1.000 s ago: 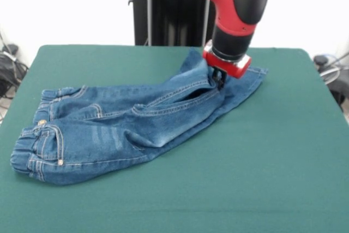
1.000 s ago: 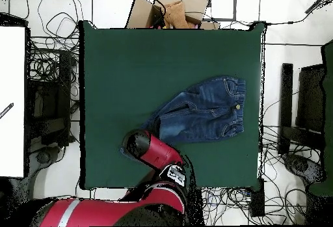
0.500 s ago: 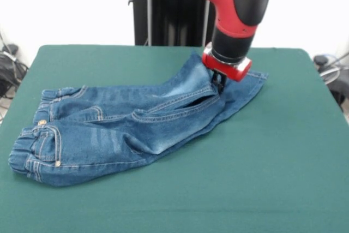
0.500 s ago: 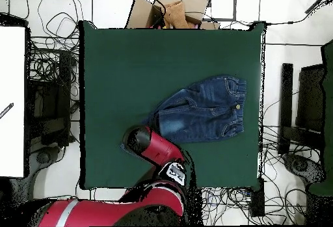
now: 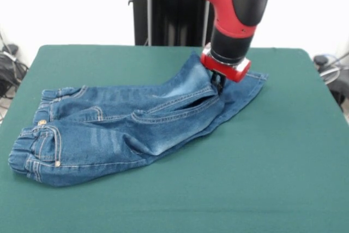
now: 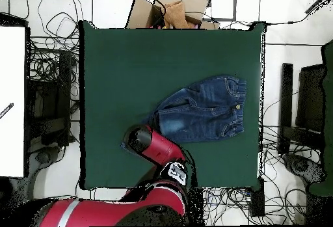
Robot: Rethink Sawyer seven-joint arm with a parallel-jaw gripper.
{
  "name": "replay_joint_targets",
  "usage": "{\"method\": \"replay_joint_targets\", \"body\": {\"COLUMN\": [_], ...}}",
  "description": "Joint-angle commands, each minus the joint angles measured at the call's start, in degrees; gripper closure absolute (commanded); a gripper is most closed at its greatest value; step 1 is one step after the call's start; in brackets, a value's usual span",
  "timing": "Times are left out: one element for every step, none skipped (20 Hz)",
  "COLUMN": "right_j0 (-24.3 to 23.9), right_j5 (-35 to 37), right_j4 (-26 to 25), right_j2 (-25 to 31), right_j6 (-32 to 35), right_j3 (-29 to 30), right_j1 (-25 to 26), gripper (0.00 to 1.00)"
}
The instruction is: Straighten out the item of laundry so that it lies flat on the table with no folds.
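On the green tabletop point(image 5: 283, 167) I am working the hand point(image 5: 219, 83), seemingly clamped on the leg ends of the jeans point(image 5: 131, 129) at upper right, their long axis running toward the waistband at lower left.

Bare table point(image 5: 272, 151) lies open all around the jeans point(image 5: 131, 126); only the arm point(image 5: 234, 9) overhangs them.

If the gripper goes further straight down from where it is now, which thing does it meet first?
The gripper points down at the leg end of the jeans. It would meet denim first, probably at once, then the green table beneath.
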Motion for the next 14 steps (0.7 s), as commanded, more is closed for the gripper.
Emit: {"method": "replay_joint_targets", "body": {"right_j0": [-2.2,-2.48,-2.47,-2.4,-2.1,-1.79,-1.43,-1.0,-0.45,-0.03,0.24,0.3,0.51,0.65], "right_j5": [-2.12,-1.82,-1.71,-1.68,-1.09,-0.51,0.23,0.76,1.33,1.5,1.71,1.73,1.77,1.79], "right_j4": [4.02,3.94,3.92,3.99,4.11,4.23,4.5,4.77,5.31,5.72,6.2,6.58,7.2,7.59], "right_j2": [3.06,3.02,2.9,2.86,2.42,1.99,1.5,1.12,0.53,0.14,-0.13,-0.22,-0.47,-0.71], "right_j6": [14.5,14.25,14.18,14.3,14.37,14.43,14.67,14.91,15.49,15.98,16.46,16.75,17.23,17.45], "right_j3": [-6.08,-6.36,-6.54,-6.47,-6.87,-7.27,-7.84,-8.32,-8.99,-9.37,-9.83,-10.13,-10.49,-10.87], "right_j1": [-1.29,-1.26,-1.18,-1.17,-1.0,-0.83,-0.59,-0.36,0.02,0.25,0.52,0.68,0.94,1.22], "gripper": [1.0,1.0,1.0,1.0,1.0,1.0,1.0,1.0,1.0,1.0,1.0,1.0,1.0,1.0]}}
